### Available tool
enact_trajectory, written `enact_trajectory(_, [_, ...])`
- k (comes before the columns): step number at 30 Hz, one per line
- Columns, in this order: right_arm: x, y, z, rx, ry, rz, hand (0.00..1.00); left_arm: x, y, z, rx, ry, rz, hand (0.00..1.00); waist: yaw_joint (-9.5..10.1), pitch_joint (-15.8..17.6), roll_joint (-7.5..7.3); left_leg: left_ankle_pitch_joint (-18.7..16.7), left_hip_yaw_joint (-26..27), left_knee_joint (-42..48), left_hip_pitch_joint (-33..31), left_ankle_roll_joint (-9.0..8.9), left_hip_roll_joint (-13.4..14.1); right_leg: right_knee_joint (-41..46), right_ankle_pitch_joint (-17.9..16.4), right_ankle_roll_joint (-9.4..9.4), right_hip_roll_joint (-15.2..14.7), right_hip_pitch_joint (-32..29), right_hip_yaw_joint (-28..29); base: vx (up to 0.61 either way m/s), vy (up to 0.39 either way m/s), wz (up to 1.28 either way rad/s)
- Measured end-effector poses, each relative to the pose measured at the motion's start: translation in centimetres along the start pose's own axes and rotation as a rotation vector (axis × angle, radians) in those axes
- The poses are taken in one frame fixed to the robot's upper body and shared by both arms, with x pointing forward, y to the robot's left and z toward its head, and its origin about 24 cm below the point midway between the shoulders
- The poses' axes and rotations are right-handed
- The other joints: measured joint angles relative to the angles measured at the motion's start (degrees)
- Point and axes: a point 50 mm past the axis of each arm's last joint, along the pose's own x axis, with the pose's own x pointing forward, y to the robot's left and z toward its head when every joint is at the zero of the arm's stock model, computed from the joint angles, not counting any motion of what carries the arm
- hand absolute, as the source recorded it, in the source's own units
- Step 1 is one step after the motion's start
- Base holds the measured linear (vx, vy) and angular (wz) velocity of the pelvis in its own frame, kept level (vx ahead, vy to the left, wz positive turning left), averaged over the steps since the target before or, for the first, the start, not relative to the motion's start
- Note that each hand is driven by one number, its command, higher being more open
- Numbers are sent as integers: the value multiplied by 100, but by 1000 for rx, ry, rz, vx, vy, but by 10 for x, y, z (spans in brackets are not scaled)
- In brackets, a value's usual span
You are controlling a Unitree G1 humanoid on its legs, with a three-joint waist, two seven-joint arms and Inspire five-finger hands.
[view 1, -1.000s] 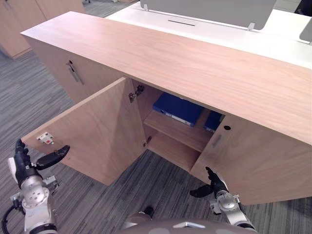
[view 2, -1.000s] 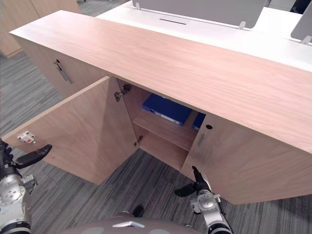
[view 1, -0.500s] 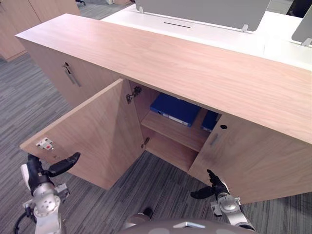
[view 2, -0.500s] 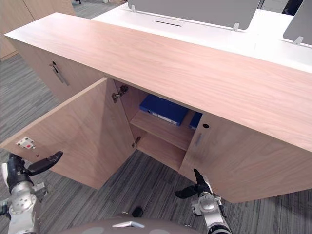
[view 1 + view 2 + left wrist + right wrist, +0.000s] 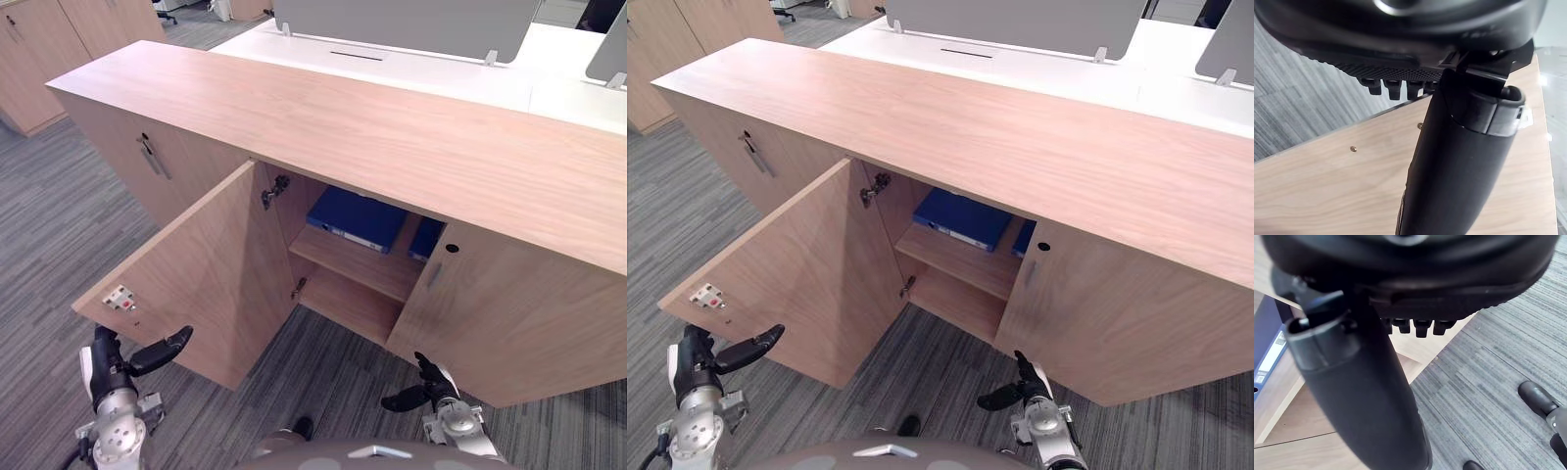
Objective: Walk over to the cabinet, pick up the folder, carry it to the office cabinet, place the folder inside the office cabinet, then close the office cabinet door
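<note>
Nearest, at 7 o'clock in the head views, the left hand (image 5: 118,360) stands over the grey striped carpet (image 5: 59,235), fingers straight up and thumb stretched sideways, with nothing in it. Its wrist view looks along the thumb (image 5: 1459,161) at the wood of the open door (image 5: 211,279), whose edge the fingers push from behind; the fingers there are cut down to short stubs. At 5 o'clock the right hand (image 5: 427,389) is likewise spread and bare, low in front of the shut right door (image 5: 509,323).

The open door swings out toward 8 o'clock and carries a small white catch with a red spot (image 5: 120,298) near its free corner. Its two metal hinges (image 5: 275,188) sit at the inner edge.

Behind it the office cabinet (image 5: 392,127) has an open compartment at the centre, split by a shelf (image 5: 358,266). The folder (image 5: 358,217), blue, lies flat on that shelf, its far end tucked under the cabinet top. At 3 o'clock of it a second blue item (image 5: 428,238) is mostly hidden by the shut door, so what it is cannot be told. The lower compartment (image 5: 343,305) is also cut off on that side. The right wrist view catches the folder's spine with a white label (image 5: 1268,352), cropped at the frame edge.

Farther, at 12 o'clock, a white desk (image 5: 441,73) with a grey screen (image 5: 402,20) runs behind the cabinet; at 11 o'clock stand more wooden cupboards (image 5: 39,49).
</note>
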Motion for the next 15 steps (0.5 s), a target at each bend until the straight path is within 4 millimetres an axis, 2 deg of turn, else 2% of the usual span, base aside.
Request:
enact_trajectory(7, [-1, 3, -6, -6, 24, 9, 100, -7, 6, -11, 41, 43, 6, 100, -10, 2, 19, 0, 325, 37, 2, -5, -12, -91, 187, 30, 6, -113, 347, -8, 0, -21])
enact_trajectory(11, [-3, 3, -10, -6, 34, 3, 100, -10, 5, -21, 87, 88, -5, 100, -16, 11, 55, -39, 684, 84, 4, -53, -10, -210, 310, 60, 18, -164, 611, -55, 14, -25])
enact_trajectory(15, [-5, 2, -19, -2, 59, -14, 100, -29, -5, -40, 171, 161, -88, 100, -172, 28, 90, -47, 1101, 114, 4, -43, -15, -263, 361, 125, 14, -231, 983, -91, 26, -5])
